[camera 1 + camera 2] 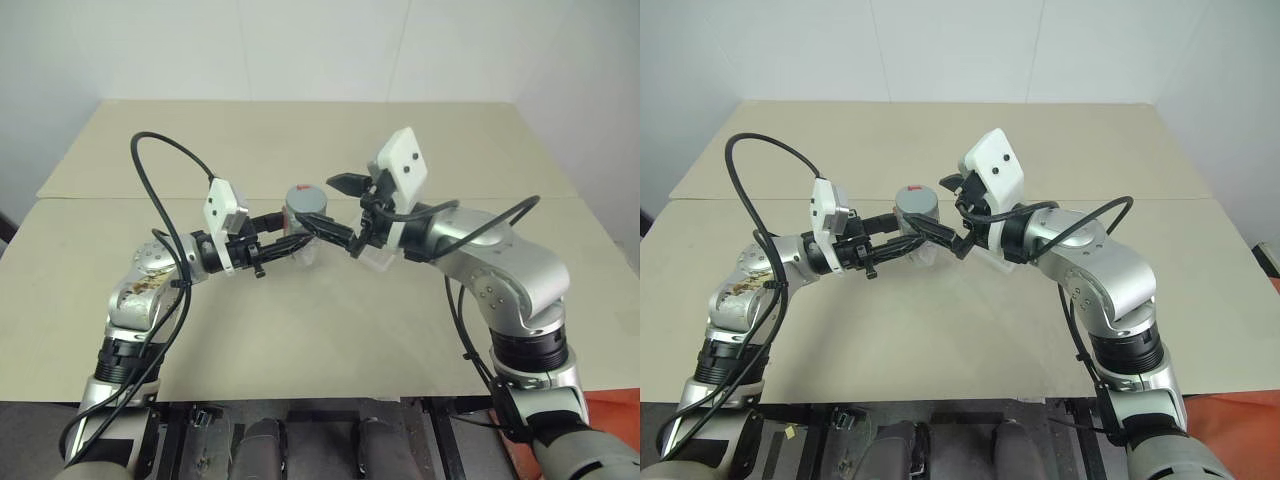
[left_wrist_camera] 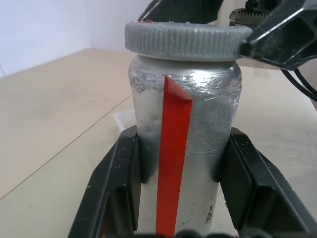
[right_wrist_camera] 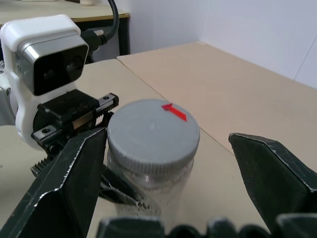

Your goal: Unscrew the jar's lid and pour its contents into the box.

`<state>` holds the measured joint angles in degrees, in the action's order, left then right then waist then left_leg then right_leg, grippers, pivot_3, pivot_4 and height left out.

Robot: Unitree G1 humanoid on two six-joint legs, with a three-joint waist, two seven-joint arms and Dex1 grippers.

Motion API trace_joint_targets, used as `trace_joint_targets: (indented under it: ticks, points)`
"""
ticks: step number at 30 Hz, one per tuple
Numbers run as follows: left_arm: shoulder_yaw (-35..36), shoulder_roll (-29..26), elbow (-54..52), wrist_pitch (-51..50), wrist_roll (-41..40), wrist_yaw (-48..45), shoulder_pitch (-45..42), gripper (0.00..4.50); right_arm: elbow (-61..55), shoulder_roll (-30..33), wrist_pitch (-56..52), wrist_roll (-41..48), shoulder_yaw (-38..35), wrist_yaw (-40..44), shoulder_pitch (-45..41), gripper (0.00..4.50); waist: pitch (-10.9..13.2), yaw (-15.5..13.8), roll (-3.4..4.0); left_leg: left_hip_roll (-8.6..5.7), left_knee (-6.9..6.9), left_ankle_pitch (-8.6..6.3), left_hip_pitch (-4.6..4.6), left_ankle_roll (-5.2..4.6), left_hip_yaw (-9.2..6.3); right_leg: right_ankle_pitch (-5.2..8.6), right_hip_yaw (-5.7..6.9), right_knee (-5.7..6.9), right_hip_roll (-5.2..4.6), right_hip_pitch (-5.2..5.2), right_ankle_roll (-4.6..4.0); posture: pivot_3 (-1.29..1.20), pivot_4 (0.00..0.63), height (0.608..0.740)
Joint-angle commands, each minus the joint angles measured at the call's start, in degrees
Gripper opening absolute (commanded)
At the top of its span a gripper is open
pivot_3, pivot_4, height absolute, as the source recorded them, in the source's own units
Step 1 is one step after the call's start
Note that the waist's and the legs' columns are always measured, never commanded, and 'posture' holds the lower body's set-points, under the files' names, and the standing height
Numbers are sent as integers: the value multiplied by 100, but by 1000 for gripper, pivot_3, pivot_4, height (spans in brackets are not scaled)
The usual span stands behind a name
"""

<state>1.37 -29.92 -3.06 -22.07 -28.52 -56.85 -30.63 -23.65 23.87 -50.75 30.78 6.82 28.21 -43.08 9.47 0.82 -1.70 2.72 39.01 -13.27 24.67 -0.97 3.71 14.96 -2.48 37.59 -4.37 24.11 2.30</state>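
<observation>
Now the left gripper [image 2: 176, 198] has the jar [image 2: 185, 144] clamped upright above the table [image 1: 330, 330], and the right gripper [image 3: 171, 163], fingers spread either side of the lid [image 3: 152, 131], should close squarely on its ribbed rim before twisting.

Foil-shiny jar [image 2: 198, 99] (ribbed matt lid [image 2: 185, 40]).

The jar [image 2: 185, 148], silvery with a red strip down its side, stands upright near the centre of the head view, lifted above the bench. Its ribbed grey lid [image 3: 152, 131] is screwed on, a red mark on top. The clear box [image 1: 375, 260] lies just right of it.
</observation>
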Motion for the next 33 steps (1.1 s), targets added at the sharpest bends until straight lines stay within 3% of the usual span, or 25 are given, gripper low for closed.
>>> trace_joint_targets:
  ticks: [1, 25, 33]
  points:
    - [174, -84, -334, 56, -189, -96, -20, 1852, -25, 155, 50, -87, -386, -106, -7, 4455, 0, -2, 0, 0, 0, 0, 0, 0, 0, 0, 0, 0, 0, 0, 0, 0, 150, 740]
    - [147, -143, -479, -55, -249, -221, 95, 1852, -3, 319, 24, -37, -507, -110, -1, 4455, 0, -2, 0, 0, 0, 0, 0, 0, 3, 0, -1, -3, 0, 0, 0, 0, 150, 740]
    - [221, -120, -170, 37, -193, -210, -13, 1852, -122, 847, 167, 426, -834, 698, 237, 4455, 0, -14, 0, -1, 0, 0, 0, 0, 3, 0, 0, -20, 0, -3, 0, 0, 150, 740]
